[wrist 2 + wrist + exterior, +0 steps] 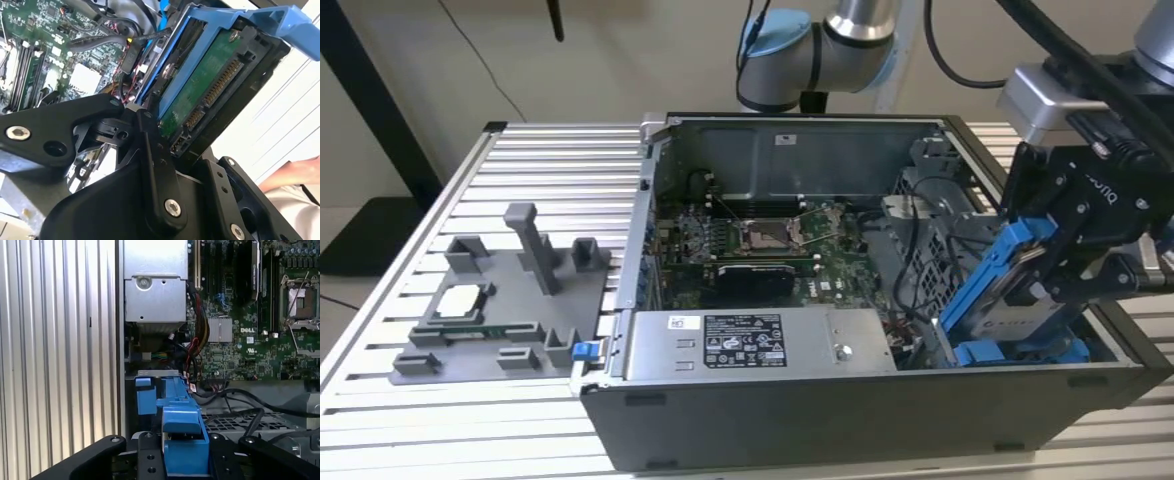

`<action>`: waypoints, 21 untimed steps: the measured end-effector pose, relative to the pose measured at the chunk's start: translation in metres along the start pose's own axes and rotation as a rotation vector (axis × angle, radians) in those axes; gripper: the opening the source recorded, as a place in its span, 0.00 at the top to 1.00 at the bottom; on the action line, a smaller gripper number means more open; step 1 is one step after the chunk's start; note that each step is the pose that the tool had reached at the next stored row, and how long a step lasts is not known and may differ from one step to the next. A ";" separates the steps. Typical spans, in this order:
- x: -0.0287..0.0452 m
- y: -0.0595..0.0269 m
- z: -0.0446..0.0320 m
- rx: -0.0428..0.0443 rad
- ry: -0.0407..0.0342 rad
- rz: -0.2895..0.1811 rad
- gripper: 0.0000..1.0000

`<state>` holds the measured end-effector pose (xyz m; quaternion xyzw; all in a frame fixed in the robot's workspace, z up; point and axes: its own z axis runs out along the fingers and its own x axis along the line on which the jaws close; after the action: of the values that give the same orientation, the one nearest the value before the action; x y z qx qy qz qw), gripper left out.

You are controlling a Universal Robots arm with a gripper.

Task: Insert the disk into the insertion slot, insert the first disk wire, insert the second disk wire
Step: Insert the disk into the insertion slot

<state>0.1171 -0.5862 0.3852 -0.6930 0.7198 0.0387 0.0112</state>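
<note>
Blue-framed, the disk [1003, 290] hangs tilted in the gripper [1067, 275], whose fingers are clamped tight on its sides. Its lower end is inside the open computer case [854, 420], near the insertion slot [987, 352]. The case also holds the motherboard [761, 235] and power-supply box [747, 345].

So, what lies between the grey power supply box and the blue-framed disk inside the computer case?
In the exterior view, a tangle of black and red cables lies between the power supply box and the disk.
</note>
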 end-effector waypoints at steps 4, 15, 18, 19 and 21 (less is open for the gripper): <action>0.0003 -0.0002 0.0042 0.0007 -0.0005 0.000 1.00; -0.0005 0.0003 -0.0069 -0.0011 -0.0010 0.000 0.00; -0.0010 0.0004 -0.0095 -0.0011 -0.0008 0.000 0.00; -0.0017 0.0005 -0.0103 -0.0011 -0.0012 0.000 0.00; -0.0041 0.0005 -0.0104 -0.0009 -0.0011 0.000 0.00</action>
<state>0.1171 -0.5828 0.3959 -0.6930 0.7198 0.0394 0.0113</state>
